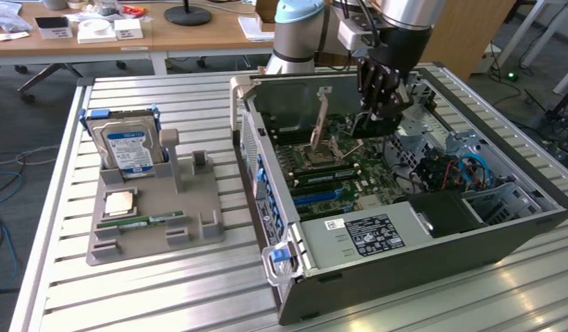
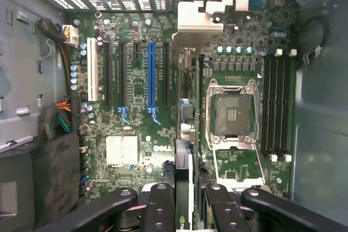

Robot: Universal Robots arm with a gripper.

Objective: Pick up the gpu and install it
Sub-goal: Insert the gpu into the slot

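at the pincer (image 2: 187,196), whose jaws are clamped partway shut on it, the gpu (image 2: 182,167) hangs edge-on inside the open computer case (image 1: 404,277), over the motherboard (image 2: 141,129) beside the cpu socket (image 2: 232,113); farther off on the board lies the long blue slot (image 2: 154,74).

The gpu (image 2: 182,158), clamped edge-on in the pincer (image 2: 187,191) over the motherboard (image 2: 136,112), is mostly in view, only its near end cut off by the picture's edge.

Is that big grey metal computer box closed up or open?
Open. The grey metal computer case lies with its side panel off, so the green motherboard inside is plainly exposed.
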